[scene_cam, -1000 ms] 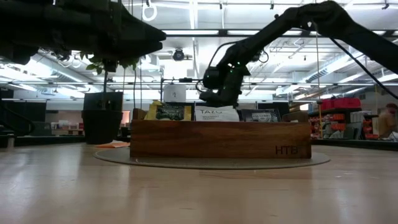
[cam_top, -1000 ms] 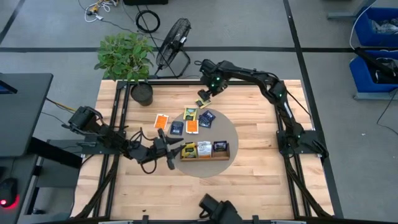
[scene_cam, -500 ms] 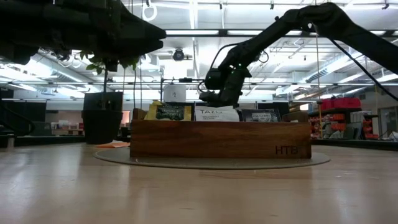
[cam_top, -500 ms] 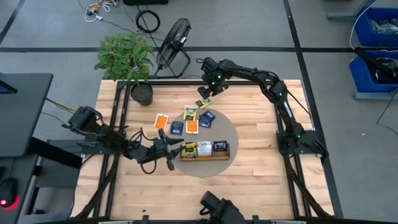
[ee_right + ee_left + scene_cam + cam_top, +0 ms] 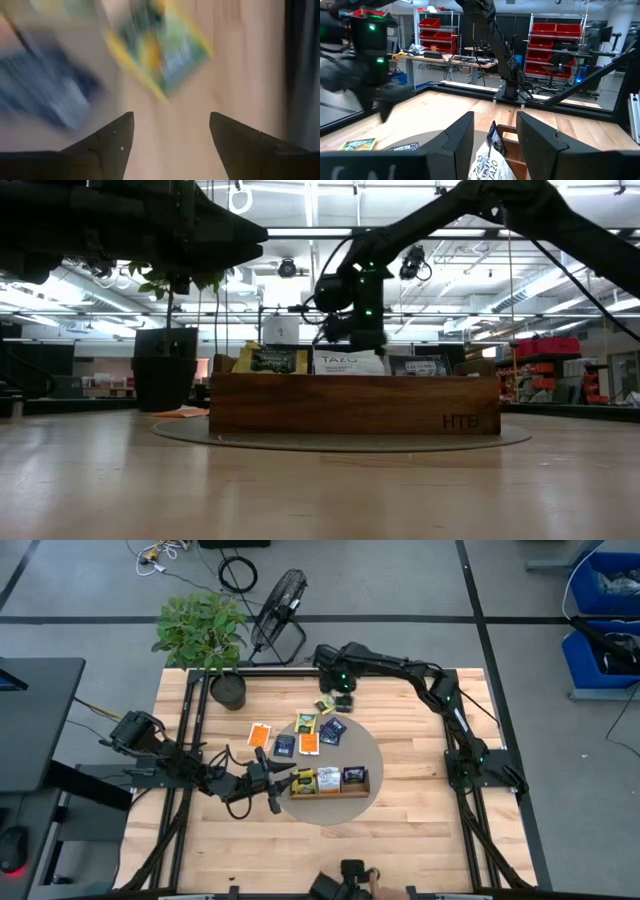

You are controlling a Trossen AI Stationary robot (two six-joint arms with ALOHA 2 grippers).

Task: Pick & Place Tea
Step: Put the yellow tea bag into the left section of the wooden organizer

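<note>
Several tea packets lie flat on the round grey mat (image 5: 368,752) and the wood beside it: orange (image 5: 260,733), dark blue (image 5: 284,746), yellow (image 5: 306,722) and a yellow-green one (image 5: 325,705) farthest back. Three more stand in the wooden tray (image 5: 328,792): yellow (image 5: 265,360), white (image 5: 348,363) and dark (image 5: 415,366). My right gripper (image 5: 340,697) hangs open, pointing down, just above the yellow-green packet (image 5: 160,50). My left gripper (image 5: 275,785) stands level and open at the tray's left end, the white packet (image 5: 487,167) ahead between its fingers.
A potted plant (image 5: 205,635) and its dark pot (image 5: 228,690) stand at the table's far left corner, with a fan (image 5: 278,610) on the floor behind. Black frame rails run along the table's edges (image 5: 455,770). Bare wood lies near the front edge (image 5: 400,840).
My right gripper has rolled about its own pointing line and risen slightly over the far packets, staying above the yellow-green one. The packets lie where they were.
</note>
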